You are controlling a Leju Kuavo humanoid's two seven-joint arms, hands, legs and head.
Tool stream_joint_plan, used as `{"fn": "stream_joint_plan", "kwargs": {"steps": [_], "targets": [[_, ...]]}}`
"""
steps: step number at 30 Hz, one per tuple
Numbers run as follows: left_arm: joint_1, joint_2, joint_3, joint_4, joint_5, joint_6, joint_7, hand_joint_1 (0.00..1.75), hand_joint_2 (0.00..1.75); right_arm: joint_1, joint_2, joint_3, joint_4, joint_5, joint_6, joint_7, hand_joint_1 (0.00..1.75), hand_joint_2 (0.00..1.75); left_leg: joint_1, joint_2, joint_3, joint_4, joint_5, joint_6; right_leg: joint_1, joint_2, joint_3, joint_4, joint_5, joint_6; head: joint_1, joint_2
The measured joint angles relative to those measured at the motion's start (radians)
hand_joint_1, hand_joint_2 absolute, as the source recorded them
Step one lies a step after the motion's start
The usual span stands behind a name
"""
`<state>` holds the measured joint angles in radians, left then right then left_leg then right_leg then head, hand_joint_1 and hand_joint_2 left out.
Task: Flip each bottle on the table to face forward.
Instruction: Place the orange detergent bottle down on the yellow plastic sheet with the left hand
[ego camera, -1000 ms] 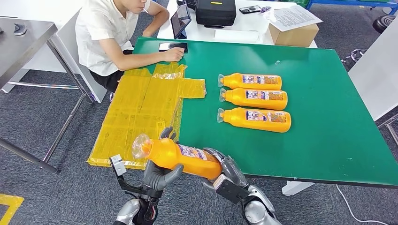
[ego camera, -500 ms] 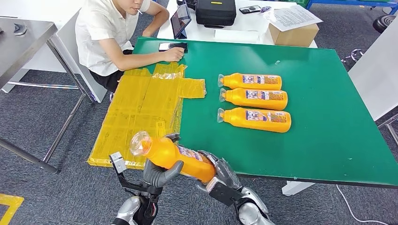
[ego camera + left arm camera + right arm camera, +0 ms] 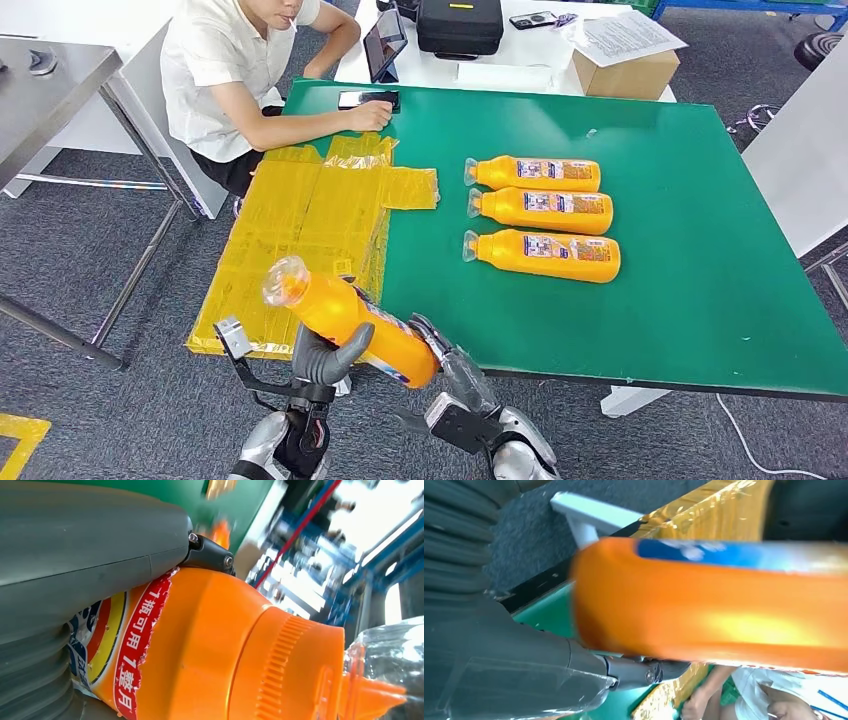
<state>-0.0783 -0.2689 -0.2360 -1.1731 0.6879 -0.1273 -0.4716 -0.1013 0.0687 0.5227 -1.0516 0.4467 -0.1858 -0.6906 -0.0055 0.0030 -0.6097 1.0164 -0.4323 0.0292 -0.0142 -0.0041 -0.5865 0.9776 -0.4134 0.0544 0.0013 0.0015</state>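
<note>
Off the near edge of the green bench (image 3: 690,300) we grip an orange plastic bottle with a clear cap (image 3: 345,318), tilted in the air: our left hand (image 3: 325,357) clasps its neck end, our right hand (image 3: 452,372) has let go of its base. Farther back on that bench, three matching orange bottles (image 3: 540,209) lie side by side, beside yellow taped sheeting (image 3: 300,230).

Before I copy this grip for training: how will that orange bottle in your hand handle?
The orange bottle looks rigid and glossy, so probably slippery. Its rounded body may roll if set down. Only the left hand supports it now.
</note>
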Motion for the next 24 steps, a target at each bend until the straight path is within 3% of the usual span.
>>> {"fn": "stream_joint_plan", "kwargs": {"steps": [4, 10, 13, 15, 19, 24], "targets": [[-0.016, 0.004, 0.049, -0.028, -0.141, 0.271, -0.063, 1.75, 1.75, 0.041, -0.007, -0.021, -0.055, 0.031, -0.181, -0.005, 0.0, 0.0, 0.0, 0.0, -0.001, 0.0, 0.0, 0.0, 0.0, 0.0, -0.001, 0.0, 0.0, 0.0, 0.0, 0.0], [-0.041, 0.014, 0.08, -0.045, -0.285, 0.456, -0.132, 1.75, 1.75, 0.078, -0.021, -0.07, -0.155, 0.058, -0.353, -0.007, 0.0, 0.0, 0.0, -0.001, -0.001, 0.0, 0.001, 0.0, 0.0, 0.0, -0.001, 0.0, 0.0, 0.0, 0.0, 0.0], [-0.066, 0.025, 0.089, -0.046, -0.532, 0.679, -0.178, 1.75, 1.75, 0.099, -0.005, -0.15, -0.256, 0.126, -0.482, -0.008, 0.0, 0.0, 0.0, -0.001, -0.003, 0.0, 0.001, 0.001, 0.0, -0.002, -0.002, 0.0, 0.0, 0.0, 0.0, 0.0], [-0.094, 0.033, 0.107, -0.028, -0.776, 0.78, -0.165, 1.75, 1.75, 0.104, 0.027, -0.247, -0.347, 0.157, -0.504, -0.008, 0.0, 0.0, 0.0, -0.002, -0.003, 0.0, 0.002, 0.001, 0.0, -0.002, -0.002, 0.0, 0.0, 0.0, 0.0, 0.0], [-0.144, 0.043, 0.174, 0.041, -1.185, 0.819, -0.077, 1.75, 1.75, 0.1, 0.087, -0.408, -0.481, 0.124, -0.511, -0.008, 0.0, 0.0, 0.0, -0.001, -0.002, 0.0, 0.002, 0.001, 0.0, -0.002, -0.001, 0.0, 0.001, 0.0, 0.0, 0.0], [-0.173, 0.05, 0.223, 0.097, -1.276, 0.823, -0.047, 1.75, 1.75, 0.104, 0.118, -0.47, -0.54, 0.099, -0.512, -0.008, 0.0, 0.0, 0.0, -0.001, -0.002, 0.0, 0.002, 0.0, 0.0, -0.002, -0.002, 0.001, 0.001, 0.0, 0.0, 0.0]]}}
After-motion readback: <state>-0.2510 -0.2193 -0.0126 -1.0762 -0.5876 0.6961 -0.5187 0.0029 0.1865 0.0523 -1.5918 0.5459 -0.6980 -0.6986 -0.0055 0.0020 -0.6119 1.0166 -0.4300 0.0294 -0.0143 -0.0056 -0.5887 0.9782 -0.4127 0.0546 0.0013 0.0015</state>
